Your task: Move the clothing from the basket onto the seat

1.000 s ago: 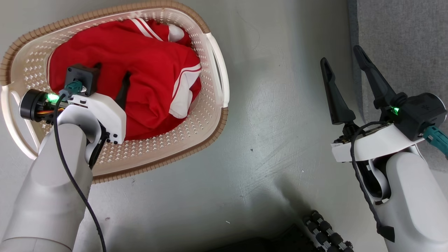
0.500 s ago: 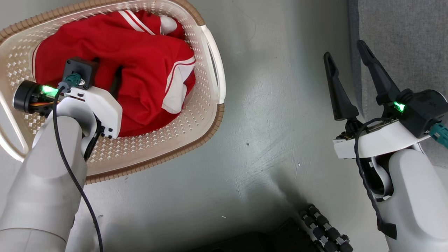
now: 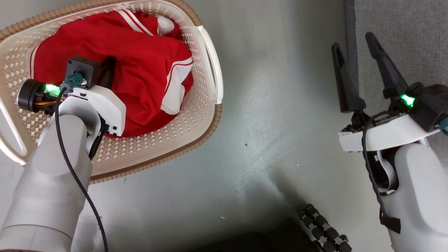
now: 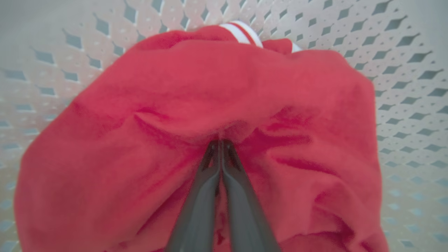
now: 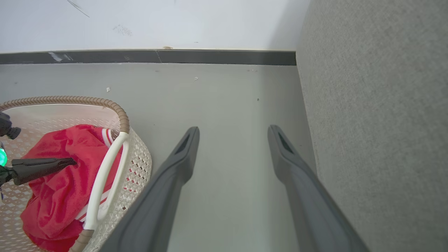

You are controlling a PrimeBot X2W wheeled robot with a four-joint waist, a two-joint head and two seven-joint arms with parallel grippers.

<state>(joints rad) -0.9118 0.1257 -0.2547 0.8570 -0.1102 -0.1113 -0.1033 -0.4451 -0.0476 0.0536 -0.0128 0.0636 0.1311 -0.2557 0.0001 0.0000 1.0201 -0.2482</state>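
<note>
Grey floor (image 3: 266, 115), dark skirting (image 5: 210, 56), left gripper (image 4: 220, 141) pinching clothing (image 4: 196, 87), right gripper (image 3: 352, 40) spread

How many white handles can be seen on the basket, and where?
2. One handle is at the basket's end facing the sofa; the other handle is at the opposite end, partly cut by the frame edge.
</note>
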